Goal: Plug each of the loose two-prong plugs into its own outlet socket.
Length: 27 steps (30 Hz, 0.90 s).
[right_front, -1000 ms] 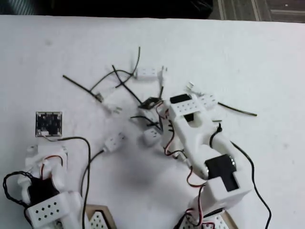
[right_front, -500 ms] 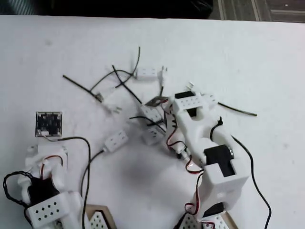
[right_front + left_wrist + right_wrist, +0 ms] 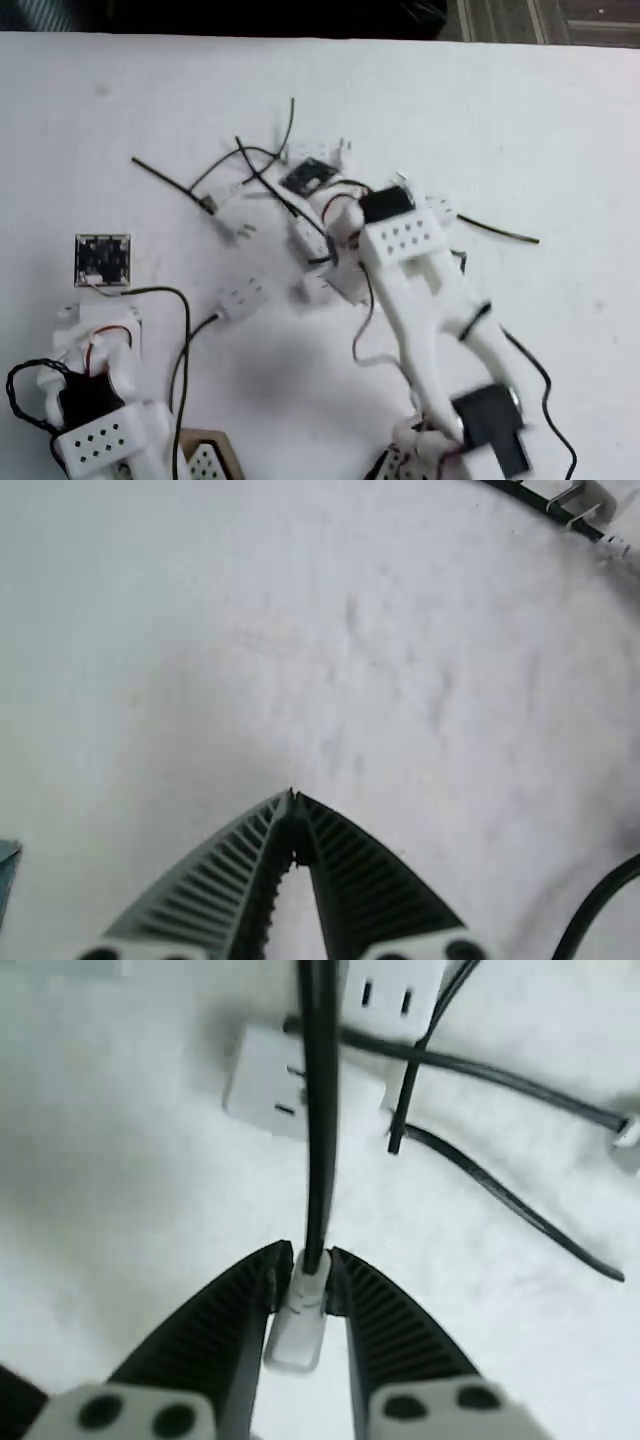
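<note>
My right gripper [image 3: 300,1260] is shut on the white body of a two-prong plug [image 3: 298,1325]. Its black cord [image 3: 320,1110] runs straight away over a white outlet socket [image 3: 268,1088], and a second socket [image 3: 395,985] lies just beyond. In the high view the right arm [image 3: 405,240] stretches from the front right into the tangle at mid-table. My left gripper [image 3: 293,805] is shut on nothing above bare tabletop, and its arm [image 3: 95,400] sits at the front left. Loose plugs [image 3: 237,228] [image 3: 207,203] and sockets [image 3: 243,295] [image 3: 315,285] lie scattered around the middle.
Black cords [image 3: 260,170] cross one another at mid-table, and another cord [image 3: 500,232] trails to the right. One cord [image 3: 183,330] loops past the left arm. A plug with metal prongs [image 3: 582,495] lies far ahead of the left gripper. The table's back and right side are open.
The right arm has lifted and drawn its elbow back toward the front right, holding the plug short of the sockets. The left arm has kept still.
</note>
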Motion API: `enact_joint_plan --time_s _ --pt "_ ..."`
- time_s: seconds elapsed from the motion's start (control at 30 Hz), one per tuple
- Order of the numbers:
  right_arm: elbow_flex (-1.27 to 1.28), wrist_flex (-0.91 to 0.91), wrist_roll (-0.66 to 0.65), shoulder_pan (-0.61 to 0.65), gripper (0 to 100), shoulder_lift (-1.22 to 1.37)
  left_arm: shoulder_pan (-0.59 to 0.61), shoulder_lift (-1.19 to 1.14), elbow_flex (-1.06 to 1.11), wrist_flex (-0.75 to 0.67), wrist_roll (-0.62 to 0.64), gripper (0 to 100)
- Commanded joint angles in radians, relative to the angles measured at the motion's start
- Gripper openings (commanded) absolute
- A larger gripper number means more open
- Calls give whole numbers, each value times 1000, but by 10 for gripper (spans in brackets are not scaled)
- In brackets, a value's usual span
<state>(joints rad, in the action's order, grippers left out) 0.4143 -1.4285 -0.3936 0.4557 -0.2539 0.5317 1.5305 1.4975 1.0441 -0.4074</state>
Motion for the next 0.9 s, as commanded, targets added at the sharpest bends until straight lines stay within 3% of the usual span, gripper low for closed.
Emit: enact_joint_plan --time_s 0.0,0.27,0.53,0.7,0.87 --pt "75 134 109 68 16 -160 -10 5 -31 -15 6 27" --pt "407 639 315 232 16 -298 -10 5 -29 -15 6 27" --pt "637 1135 425 321 16 -285 -10 5 -29 -15 8 27" --pt "707 1303 450 375 16 -277 -12 5 -29 -15 8 27" --pt "718 1337 445 378 16 -274 -12 5 -29 -15 8 27"
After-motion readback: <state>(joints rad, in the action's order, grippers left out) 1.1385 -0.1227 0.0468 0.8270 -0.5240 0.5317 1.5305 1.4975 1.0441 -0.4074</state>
